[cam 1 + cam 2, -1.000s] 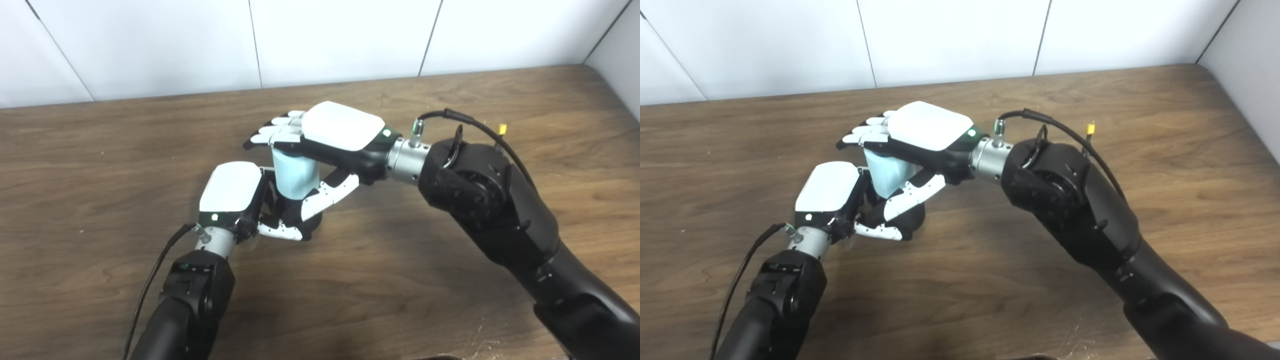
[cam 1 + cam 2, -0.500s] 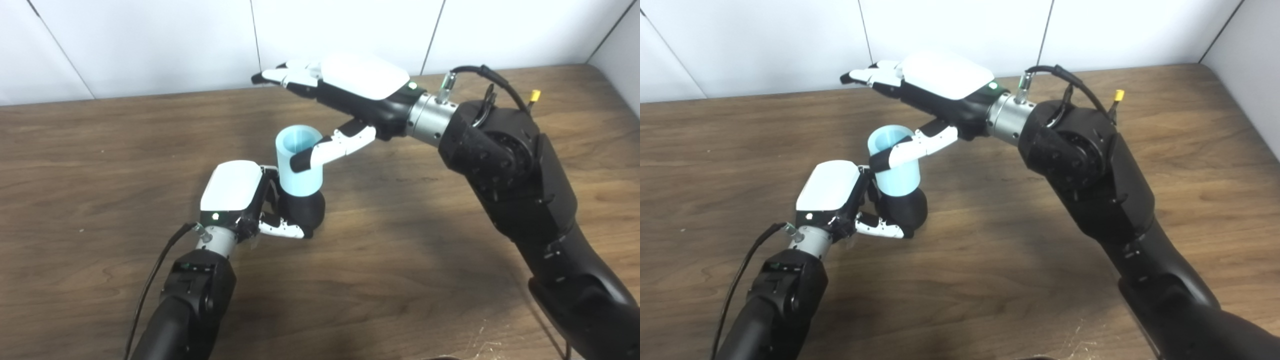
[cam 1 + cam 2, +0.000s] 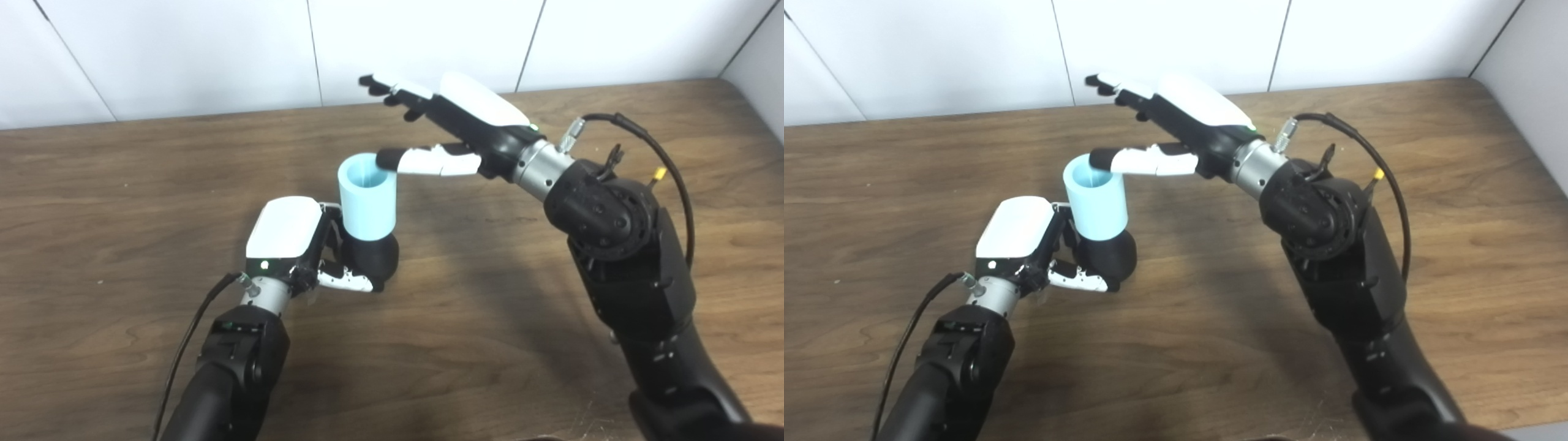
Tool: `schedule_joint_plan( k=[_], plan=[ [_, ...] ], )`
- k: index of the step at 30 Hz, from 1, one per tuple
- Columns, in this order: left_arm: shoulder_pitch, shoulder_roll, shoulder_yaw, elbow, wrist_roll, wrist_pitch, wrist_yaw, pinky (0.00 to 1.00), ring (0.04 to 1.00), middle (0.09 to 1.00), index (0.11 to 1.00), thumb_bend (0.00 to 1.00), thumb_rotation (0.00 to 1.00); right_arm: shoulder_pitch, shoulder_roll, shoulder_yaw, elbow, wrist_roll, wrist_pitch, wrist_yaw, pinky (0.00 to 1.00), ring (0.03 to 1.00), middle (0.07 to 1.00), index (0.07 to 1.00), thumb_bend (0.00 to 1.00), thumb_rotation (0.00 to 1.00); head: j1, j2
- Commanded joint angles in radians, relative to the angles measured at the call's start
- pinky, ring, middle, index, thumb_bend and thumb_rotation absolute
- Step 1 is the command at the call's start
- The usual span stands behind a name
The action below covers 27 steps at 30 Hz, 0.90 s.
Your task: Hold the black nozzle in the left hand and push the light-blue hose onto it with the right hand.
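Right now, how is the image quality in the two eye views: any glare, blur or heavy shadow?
Left eye view: sharp throughout; the back of the right hand is washed out white, and soft shadows lie on the table under the right arm. Right eye view: the same, with the left hand back also blown out; the light-blue hose and black nozzle read clearly.

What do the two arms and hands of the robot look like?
Both arms are matte black with silver metal wrist cuffs. Left hand and right hand have glossy white back plates, a small green light near the wrist, and black-and-white fingers. A black cable loops from each wrist; a yellow tip shows by the right one.
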<state>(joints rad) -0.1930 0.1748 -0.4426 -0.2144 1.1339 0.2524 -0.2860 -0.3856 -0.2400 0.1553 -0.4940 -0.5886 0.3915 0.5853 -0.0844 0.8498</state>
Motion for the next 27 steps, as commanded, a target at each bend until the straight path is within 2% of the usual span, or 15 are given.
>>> schedule_joint_plan(
  k=[1, 5, 6, 7, 8, 9, 10, 11, 13, 16, 19, 22, 27],
  plan=[
    [0.008, -0.012, -0.010, 0.006, -0.031, -0.022, -0.008, 0.41, 0.475, 0.494, 0.476, 0.50, 0.00, 0.016, 0.009, -0.024, 0.001, 0.030, 0.007, -0.052, 0.74, 0.858, 0.914, 0.939, 0.54, 1.00, 0.000, 0.001],
    [0.011, -0.012, -0.010, -0.006, -0.031, -0.019, -0.008, 0.42, 0.447, 0.482, 0.484, 0.51, 0.00, 0.071, 0.032, -0.046, 0.023, 0.082, 0.015, -0.098, 0.77, 0.852, 0.897, 0.932, 0.56, 1.00, 0.000, 0.000],
    [0.011, -0.010, -0.011, -0.008, -0.029, -0.021, -0.007, 0.45, 0.443, 0.481, 0.494, 0.51, 0.00, 0.085, 0.038, -0.050, 0.028, 0.091, 0.019, -0.112, 0.78, 0.847, 0.884, 0.929, 0.57, 1.00, 0.000, 0.000],
    [0.011, -0.009, -0.011, -0.010, -0.028, -0.023, -0.007, 0.48, 0.530, 0.481, 0.502, 0.52, 0.00, 0.094, 0.040, -0.052, 0.031, 0.099, 0.022, -0.124, 0.79, 0.840, 0.871, 0.928, 0.58, 1.00, 0.000, 0.000],
    [0.009, -0.003, -0.016, -0.009, -0.018, -0.029, -0.001, 0.49, 0.560, 0.482, 0.504, 0.52, 0.00, 0.106, 0.043, -0.055, 0.036, 0.108, 0.024, -0.135, 0.80, 0.837, 0.867, 0.928, 0.58, 1.00, 0.000, 0.000],
    [0.008, 0.000, -0.019, -0.009, -0.010, -0.032, 0.002, 0.51, 0.600, 0.584, 0.598, 0.68, 0.02, 0.112, 0.044, -0.055, 0.039, 0.114, 0.026, -0.143, 0.81, 0.842, 0.868, 0.930, 0.58, 1.00, 0.000, 0.000],
    [0.006, 0.004, -0.021, -0.007, -0.006, -0.038, 0.009, 0.52, 0.626, 0.648, 0.657, 0.78, 0.03, 0.118, 0.045, -0.056, 0.041, 0.121, 0.024, -0.153, 0.81, 0.844, 0.869, 0.931, 0.58, 1.00, 0.000, 0.001],
    [0.006, 0.005, -0.019, -0.004, -0.013, -0.046, 0.022, 0.53, 0.645, 0.687, 0.692, 0.82, 0.05, 0.127, 0.046, -0.057, 0.043, 0.126, 0.024, -0.161, 0.81, 0.844, 0.868, 0.930, 0.58, 1.00, -0.003, 0.002],
    [0.008, 0.004, -0.010, 0.001, -0.035, -0.061, 0.047, 0.57, 0.717, 0.809, 0.825, 0.90, 0.16, 0.136, 0.047, -0.058, 0.045, 0.135, 0.025, -0.174, 0.81, 0.845, 0.867, 0.931, 0.57, 1.00, -0.004, 0.002],
    [0.013, -0.003, 0.006, 0.011, -0.075, -0.078, 0.084, 0.63, 0.796, 0.898, 0.948, 0.97, 0.27, 0.145, 0.041, -0.051, 0.050, 0.142, 0.027, -0.188, 0.83, 0.852, 0.865, 0.933, 0.57, 1.00, -0.004, 0.003],
    [0.015, -0.007, 0.013, 0.024, -0.083, -0.089, 0.116, 0.70, 0.860, 0.952, 0.993, 1.00, 0.35, 0.148, 0.042, -0.047, 0.054, 0.155, 0.029, -0.198, 0.85, 0.856, 0.860, 0.930, 0.57, 1.00, -0.004, 0.003],
    [0.016, -0.013, 0.020, 0.031, -0.096, -0.089, 0.126, 0.76, 0.905, 0.987, 1.000, 1.00, 0.40, 0.150, 0.041, -0.039, 0.063, 0.163, 0.021, -0.210, 0.86, 0.856, 0.859, 0.930, 0.57, 1.00, -0.004, 0.003],
    [0.016, -0.014, 0.033, 0.037, -0.135, -0.093, 0.126, 0.82, 0.934, 1.000, 1.000, 1.00, 0.45, 0.148, 0.039, -0.036, 0.069, 0.175, 0.023, -0.223, 0.86, 0.850, 0.853, 0.926, 0.57, 1.00, -0.007, 0.003]
  ],
)
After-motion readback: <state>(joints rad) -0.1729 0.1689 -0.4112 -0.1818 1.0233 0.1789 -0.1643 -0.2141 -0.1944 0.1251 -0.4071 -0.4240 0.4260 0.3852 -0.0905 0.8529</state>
